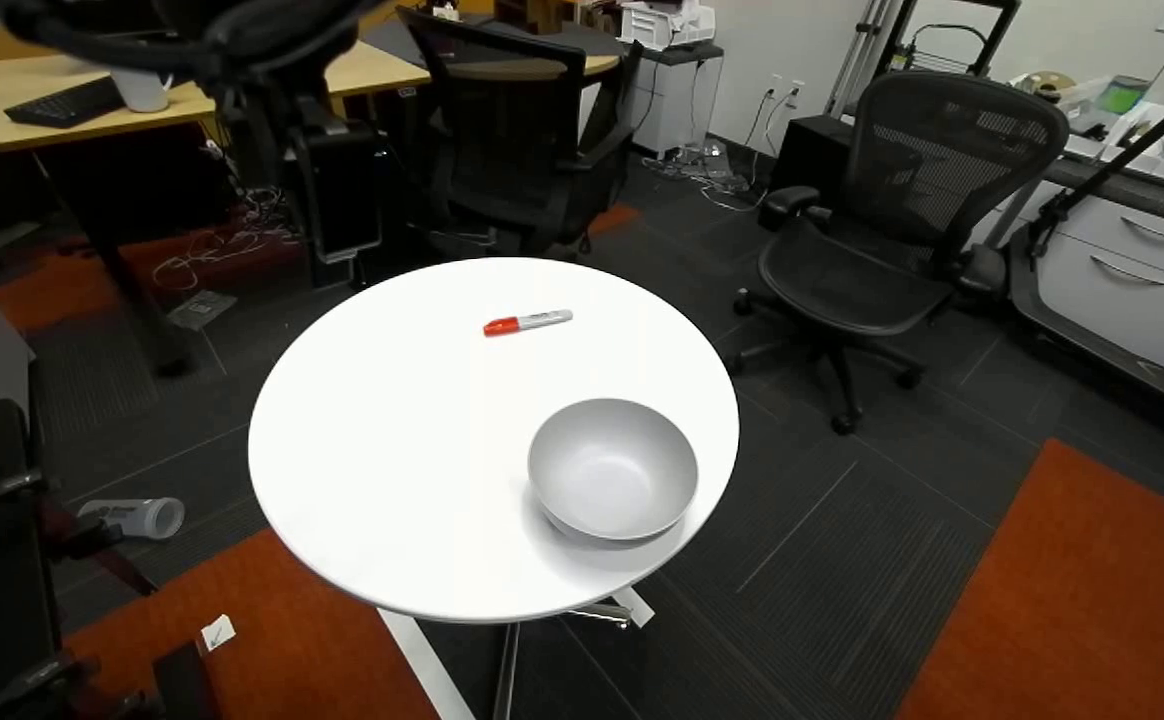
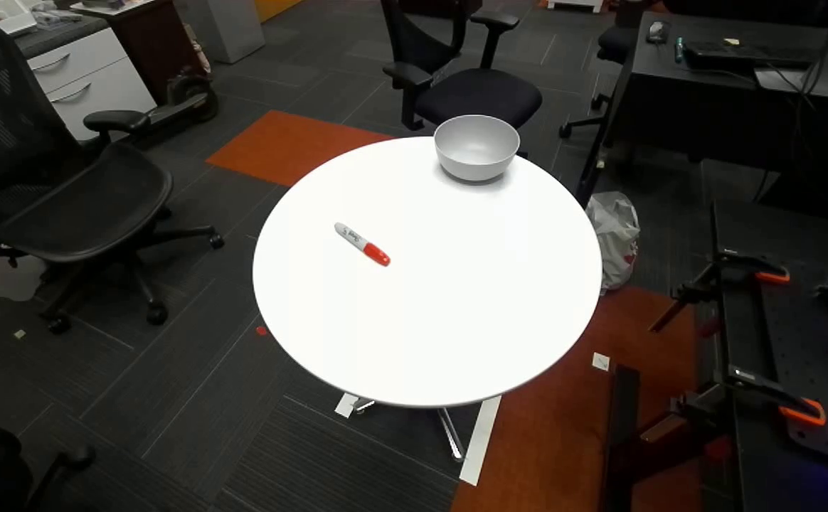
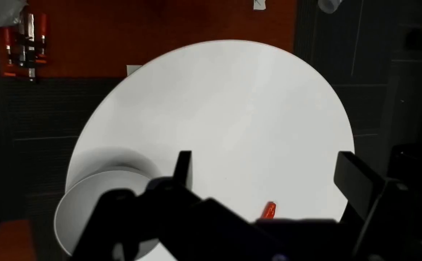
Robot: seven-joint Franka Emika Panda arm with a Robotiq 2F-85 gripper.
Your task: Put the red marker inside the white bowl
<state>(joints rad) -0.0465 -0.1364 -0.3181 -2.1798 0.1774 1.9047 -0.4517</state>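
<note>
The red marker lies flat on the round white table (image 1: 392, 450). It shows whole, with its red cap and whitish barrel, in both exterior views (image 1: 528, 322) (image 2: 362, 244). In the wrist view only its red cap end (image 3: 268, 210) shows; the gripper body hides the rest. The white bowl, pale grey and upright, stands near the table's edge in both exterior views (image 1: 612, 468) (image 2: 476, 148). The wrist view shows it (image 3: 82, 203) at lower left, partly covered by the gripper. My gripper (image 3: 263, 161) is open and empty, above the table, with its fingers wide apart.
The table's round edge (image 3: 232, 40) drops to the carpet. A black office chair (image 1: 942, 200) stands beside the table, and another chair (image 2: 478, 92) is behind the bowl. A black bench with orange-handled clamps (image 2: 773, 276) stands to the side.
</note>
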